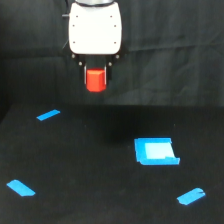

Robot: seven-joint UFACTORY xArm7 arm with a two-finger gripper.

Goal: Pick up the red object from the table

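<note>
This looks like a robot test setup in a lab, not a home or shop: a matte black counter [100, 165] sits before a black curtain [175, 45]. Blue tape strips [48, 115] mark spots on the counter, and a white robot arm [95, 27] hangs over it, with nothing domestic around.

I can read no text, label, brand or number here: the white gripper [95, 80], the red object [96, 80], the blue piece [155, 151] and the tape strips [48, 115] are all plain.
</note>
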